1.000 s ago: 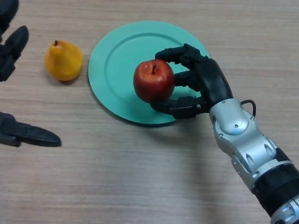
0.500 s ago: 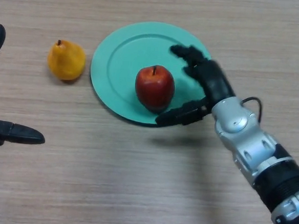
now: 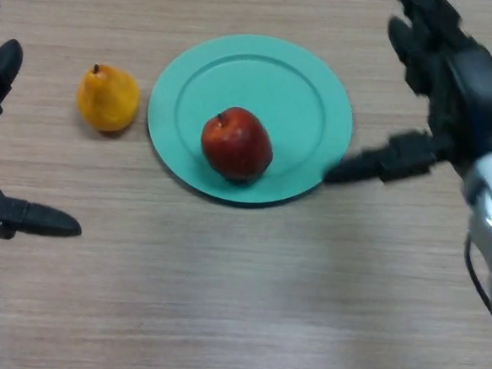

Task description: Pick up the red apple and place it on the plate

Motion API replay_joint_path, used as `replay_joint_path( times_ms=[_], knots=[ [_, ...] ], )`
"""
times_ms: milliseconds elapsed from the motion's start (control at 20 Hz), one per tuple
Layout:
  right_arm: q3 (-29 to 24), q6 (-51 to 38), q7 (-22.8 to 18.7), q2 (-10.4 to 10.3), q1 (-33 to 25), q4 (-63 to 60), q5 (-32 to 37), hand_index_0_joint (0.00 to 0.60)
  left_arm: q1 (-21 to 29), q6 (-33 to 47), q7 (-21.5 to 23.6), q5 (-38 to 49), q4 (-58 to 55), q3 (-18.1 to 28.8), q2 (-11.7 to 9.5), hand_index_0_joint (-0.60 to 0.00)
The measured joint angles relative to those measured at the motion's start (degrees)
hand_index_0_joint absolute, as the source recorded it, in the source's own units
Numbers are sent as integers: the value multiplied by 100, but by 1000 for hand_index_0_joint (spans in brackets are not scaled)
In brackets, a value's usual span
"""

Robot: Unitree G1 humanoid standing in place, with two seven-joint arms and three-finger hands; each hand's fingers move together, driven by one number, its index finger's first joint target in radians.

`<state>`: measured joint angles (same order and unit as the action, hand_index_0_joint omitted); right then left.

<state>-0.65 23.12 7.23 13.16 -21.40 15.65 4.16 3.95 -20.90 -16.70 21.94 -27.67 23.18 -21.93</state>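
The red apple (image 3: 236, 143) lies on the teal plate (image 3: 303, 87), near the plate's front edge, tilted with its stem pointing up-left. My right hand (image 3: 459, 90) is open and empty, raised to the right of the plate, its thumb reaching toward the plate's right rim without touching the apple. My left hand (image 3: 7, 214) is open at the left edge of the view, apart from everything.
A yellow pear (image 3: 107, 99) sits on the wooden table (image 3: 221, 301) just left of the plate, between the plate and my left hand.
My right hand let go of the apple, opened and drew back to the right and up. The apple settled on the plate and tipped a little to the left.
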Motion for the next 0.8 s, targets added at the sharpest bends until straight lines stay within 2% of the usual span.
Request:
replay_joint_path(
  times_ms=[150, 300, 550, 800],
  knots=[
    [-296, 285, -11, 197, 695, 858, 533, 0, -17, 2, 4, -123, 3, -137, 1, 0],
    [-335, 547, -44, 226, 983, 1351, 590, 0, -6, 1, -1, -302, 1, -277, 5, 0],
    [-530, 676, -42, 328, 1229, 1909, 736, 0, -42, -28, -143, -560, -123, -279, 51, 0],
    [-536, 692, -41, 348, 1270, 2101, 699, 0, 205, -231, -152, -460, -175, -422, 49, 0]
  ],
)
